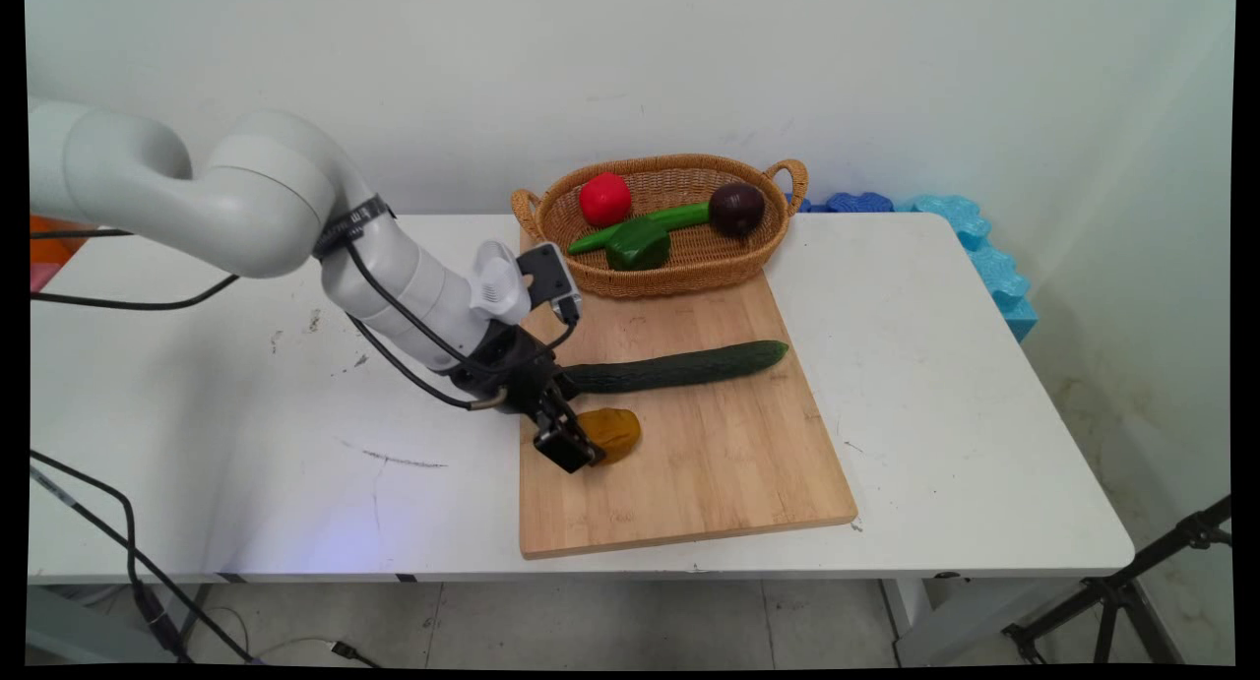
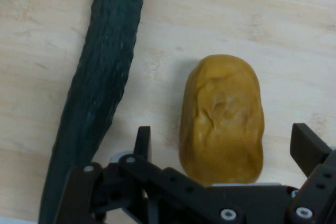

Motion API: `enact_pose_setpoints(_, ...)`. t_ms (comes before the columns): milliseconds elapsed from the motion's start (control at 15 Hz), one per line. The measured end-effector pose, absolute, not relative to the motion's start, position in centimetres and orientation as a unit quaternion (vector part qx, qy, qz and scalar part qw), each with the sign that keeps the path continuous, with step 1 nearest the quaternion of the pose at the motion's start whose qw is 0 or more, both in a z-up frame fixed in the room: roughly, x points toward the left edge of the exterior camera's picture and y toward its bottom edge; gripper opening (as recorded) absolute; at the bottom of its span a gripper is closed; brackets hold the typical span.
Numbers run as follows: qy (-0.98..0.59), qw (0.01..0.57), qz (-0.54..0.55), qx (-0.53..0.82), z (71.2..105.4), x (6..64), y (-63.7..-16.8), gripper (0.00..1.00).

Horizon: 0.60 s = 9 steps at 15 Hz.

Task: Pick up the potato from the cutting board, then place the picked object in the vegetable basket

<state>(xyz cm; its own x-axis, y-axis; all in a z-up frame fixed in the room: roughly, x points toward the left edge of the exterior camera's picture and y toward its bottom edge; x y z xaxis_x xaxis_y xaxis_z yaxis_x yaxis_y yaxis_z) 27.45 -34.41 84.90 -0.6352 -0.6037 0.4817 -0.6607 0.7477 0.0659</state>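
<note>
gripper [image 2: 223, 148] sits spread open around the brownish-yellow potato [image 2: 222, 118] at lower centre, cucumber [image 2: 100, 82] just left; potato looks firm, probably light, best pinched across its narrow middle

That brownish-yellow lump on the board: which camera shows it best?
The hand view: the potato fills the frame between the open end effector fingers, its creases clear. The main view shows it small and partly hidden behind that end effector.
</note>
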Motion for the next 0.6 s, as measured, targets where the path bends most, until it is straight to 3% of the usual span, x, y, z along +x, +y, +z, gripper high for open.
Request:
enact_pose_setpoints(267,-0.903,0.242,0.06,0.349,84.34,27.02,-34.6,1.0)
enact_pose_setpoints(333,-0.904,0.242,0.061,0.348,84.19,26.91,-34.63,0.0)
enact_pose_setpoints(600,-0.909,0.244,0.058,0.332,83.93,26.59,-34.62,0.0)
